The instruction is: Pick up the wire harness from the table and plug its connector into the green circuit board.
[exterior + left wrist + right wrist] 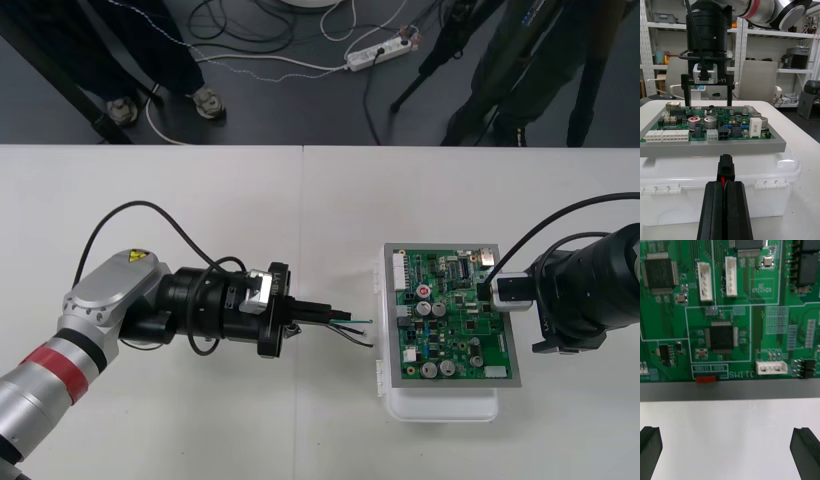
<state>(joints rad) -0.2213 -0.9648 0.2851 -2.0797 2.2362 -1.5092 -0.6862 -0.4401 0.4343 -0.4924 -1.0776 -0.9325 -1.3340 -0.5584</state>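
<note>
Left fingers (713,210) pinching plug (725,167), seemingly short of board (450,312)

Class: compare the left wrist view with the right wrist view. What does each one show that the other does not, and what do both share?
Left wrist view: the left gripper shut on the harness's black plug, in front of the green circuit board and its white base, with the right gripper standing over the board's far side. Right wrist view: a close look down at black chips, white connectors and a red switch, with the right gripper's fingers wide apart. Both share the green circuit board.
</note>
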